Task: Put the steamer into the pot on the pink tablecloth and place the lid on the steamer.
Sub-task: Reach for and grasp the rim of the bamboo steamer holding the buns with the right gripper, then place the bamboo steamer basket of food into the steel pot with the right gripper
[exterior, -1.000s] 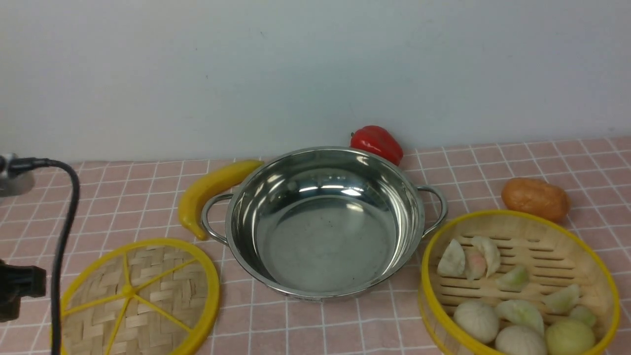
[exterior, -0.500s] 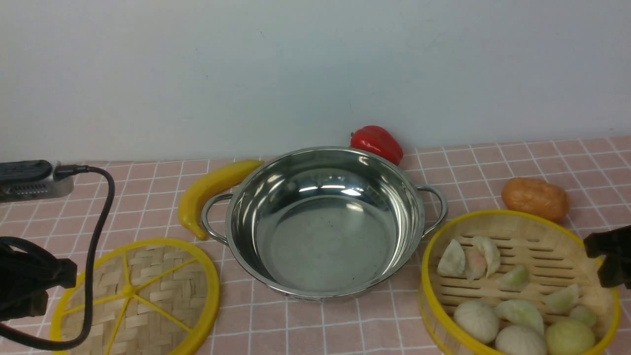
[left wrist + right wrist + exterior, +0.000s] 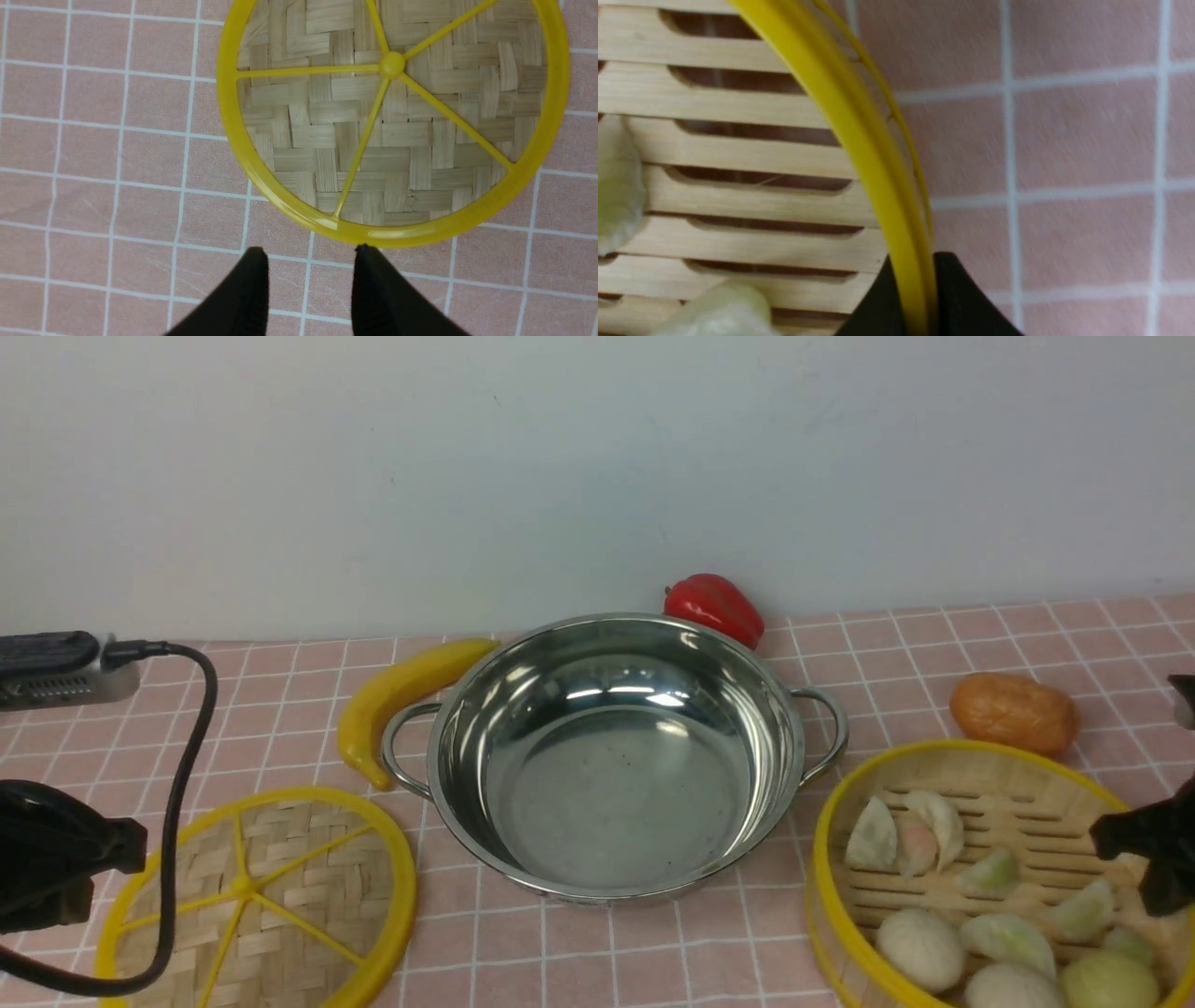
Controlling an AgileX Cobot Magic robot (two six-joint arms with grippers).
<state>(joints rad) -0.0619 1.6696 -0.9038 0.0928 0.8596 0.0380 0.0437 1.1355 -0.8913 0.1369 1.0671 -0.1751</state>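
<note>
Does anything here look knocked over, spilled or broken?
Nothing stands out. The pot sits upright and empty, the lid lies flat on the cloth, and the dumplings are all inside the steamer, whose rim the right gripper pinches.

steamer (image 3: 971, 744) – front R, food inside | pot (image 3: 616, 803) ctr, empty, upright | lid (image 3: 252, 896) flat, front L – all on pink cloth (image 3: 934, 635)

Pot (image 3: 616, 756) centre on pink tablecloth (image 3: 280, 709), upright, loop handles left and right. Banana (image 3: 401, 695) just beside left handle. Red pepper (image 3: 714, 605) behind far rim. Lid (image 3: 261, 896) flat, front left, apart from pot. Steamer (image 3: 980, 767) front right, holding dumplings (image 3: 878, 835) and buns (image 3: 920, 947). Orange-brown potato-like item (image 3: 1013, 712) behind steamer. Right gripper (image 3: 1158, 868) at steamer's right rim. Left gripper (image 3: 103, 868) at lid's left edge; black cable (image 3: 168, 896) loops across lid.
</note>
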